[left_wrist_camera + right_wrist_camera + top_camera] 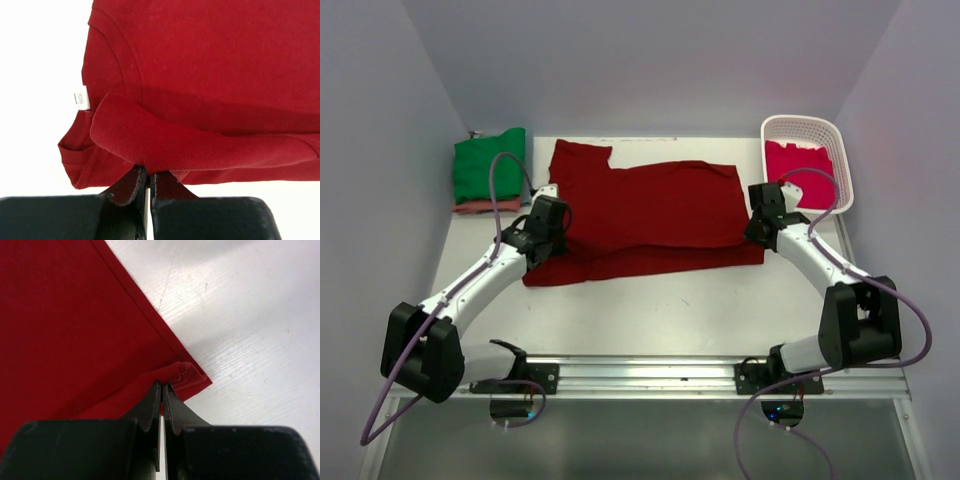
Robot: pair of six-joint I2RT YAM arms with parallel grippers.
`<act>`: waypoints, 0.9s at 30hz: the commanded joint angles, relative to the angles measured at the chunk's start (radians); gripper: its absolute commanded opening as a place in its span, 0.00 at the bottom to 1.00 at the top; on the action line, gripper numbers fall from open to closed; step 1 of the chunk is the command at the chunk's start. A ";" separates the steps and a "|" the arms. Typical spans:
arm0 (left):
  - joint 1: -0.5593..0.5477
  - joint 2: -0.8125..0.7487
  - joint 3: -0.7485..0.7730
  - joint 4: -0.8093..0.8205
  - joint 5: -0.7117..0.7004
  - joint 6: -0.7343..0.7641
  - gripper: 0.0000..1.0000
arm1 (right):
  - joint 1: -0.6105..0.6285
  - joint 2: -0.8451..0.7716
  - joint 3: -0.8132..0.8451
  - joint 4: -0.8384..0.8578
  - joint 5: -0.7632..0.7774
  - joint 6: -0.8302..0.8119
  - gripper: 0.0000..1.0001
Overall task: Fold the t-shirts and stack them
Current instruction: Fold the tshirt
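The large dark red t-shirt [650,205] lies spread across the middle of the table, its near edge folded back over itself. My left gripper [548,222] is shut on the shirt's left folded edge [150,145], near the collar and its white tag [80,98]. My right gripper [766,222] is shut on the bunched right corner of the shirt [187,374]. A folded green shirt [488,165] lies on a salmon-pink one [485,206] at the far left. A crimson-pink shirt [798,160] is in the basket.
The white lattice basket [838,150] stands at the far right corner. The white table [650,310] shows bare in front of the shirt. Purple cables run along both arms. A metal rail [650,372] crosses the near edge.
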 commanded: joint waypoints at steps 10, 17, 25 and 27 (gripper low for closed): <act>0.009 -0.048 -0.047 0.003 0.018 -0.024 0.00 | 0.001 -0.097 -0.099 0.001 0.021 0.026 0.00; 0.009 0.034 -0.036 0.060 -0.011 -0.014 0.00 | 0.001 0.009 -0.035 0.036 0.019 0.023 0.00; 0.009 0.132 0.013 0.121 -0.038 -0.016 0.00 | 0.001 0.138 0.027 0.079 0.022 0.022 0.00; 0.009 0.158 0.027 0.123 -0.046 -0.013 0.00 | -0.001 0.174 0.045 0.088 0.021 0.023 0.00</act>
